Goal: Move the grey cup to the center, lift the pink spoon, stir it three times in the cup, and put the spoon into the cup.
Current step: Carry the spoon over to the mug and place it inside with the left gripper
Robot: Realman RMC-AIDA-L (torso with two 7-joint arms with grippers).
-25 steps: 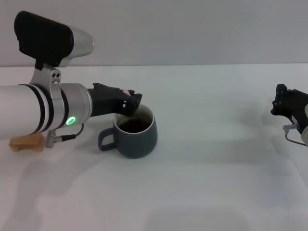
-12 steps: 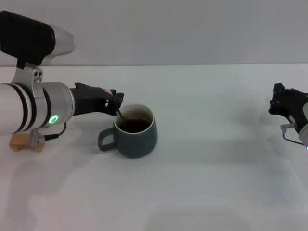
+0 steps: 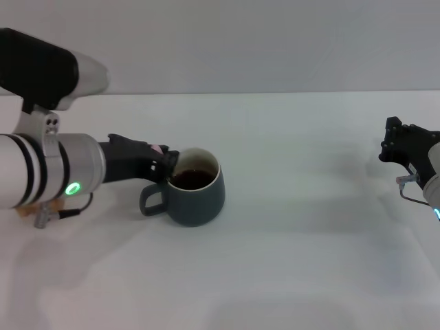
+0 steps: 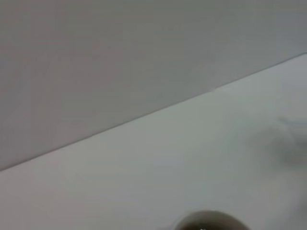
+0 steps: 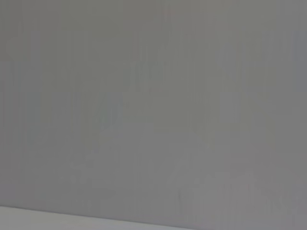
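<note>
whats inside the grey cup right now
The grey cup holds dark brown liquid. The left gripper sits at its rim with the pink spoon; the spoon's bowl is hidden, so whether it dips in cannot be told.

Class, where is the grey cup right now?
In the head view, the grey cup stands left of centre on the white table, with the left gripper at its rim.

The cup (image 3: 196, 194) is a squat slate-grey mug with a pale cream inside and rim, upright on the worktop (image 3: 289, 261), holding dark brown liquid. Its loop handle points toward the robot's left. Of the spoon (image 3: 159, 148), only a bit of pink handle shows, just beside the cup's rim on the handle side.
</note>
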